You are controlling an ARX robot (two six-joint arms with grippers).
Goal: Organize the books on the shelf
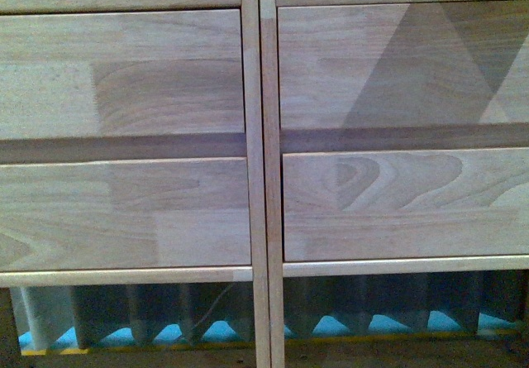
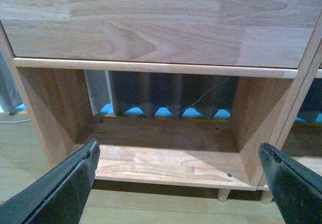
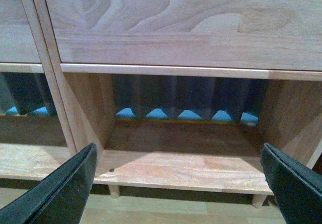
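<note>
Books: only the lower edges of some are showing, at the top of the exterior view; you are needing to find one first.
Shelf (image 1: pixel 256 178): its bottom compartments (image 2: pixel 166 163) are lying straight ahead of both grippers.
Left gripper (image 2: pixel 178 147): gaping wide, holding nothing.
Right gripper (image 3: pixel 178 146): gaping wide, holding nothing.

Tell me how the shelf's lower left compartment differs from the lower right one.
A pale panel stands behind the lower left compartment; behind the lower right compartment there is no such panel. A thin cable hangs behind the left one, none behind the right. Both are backless bare wood before a dark pleated curtain and hold nothing.
</note>
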